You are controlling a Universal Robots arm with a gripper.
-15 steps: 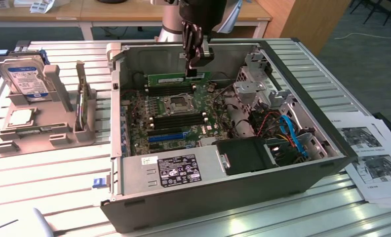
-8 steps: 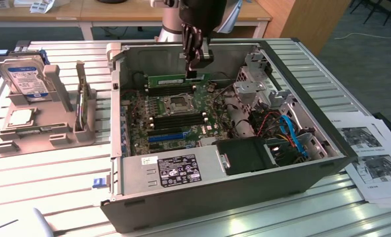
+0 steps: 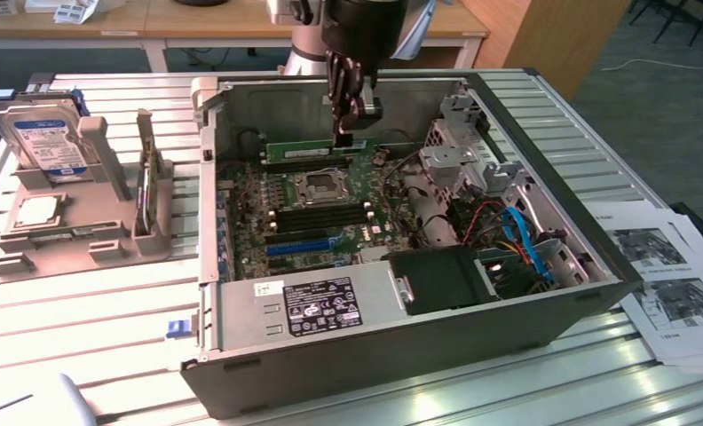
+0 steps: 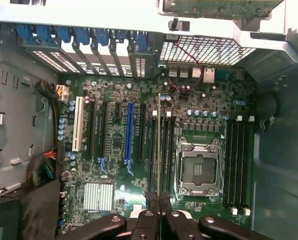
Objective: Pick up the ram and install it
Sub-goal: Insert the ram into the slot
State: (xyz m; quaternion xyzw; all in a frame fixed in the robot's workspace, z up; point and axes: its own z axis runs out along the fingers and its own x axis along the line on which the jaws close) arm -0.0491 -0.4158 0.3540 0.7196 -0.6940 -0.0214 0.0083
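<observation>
The ram (image 3: 313, 151), edge-on in the wrist view, sits clamped in the gripper (image 4: 159, 199).

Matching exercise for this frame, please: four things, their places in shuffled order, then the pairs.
1. thin green ram stick
2. silver hard drive with blue label
3. printed white paper sheets
4. long blue expansion slot

A. on the green motherboard
B. in the grey stand, exterior view's left of the computer case
C. clamped in the black gripper
D. exterior view's right of the case

Pairs: 1-C, 2-B, 3-D, 4-A
</observation>
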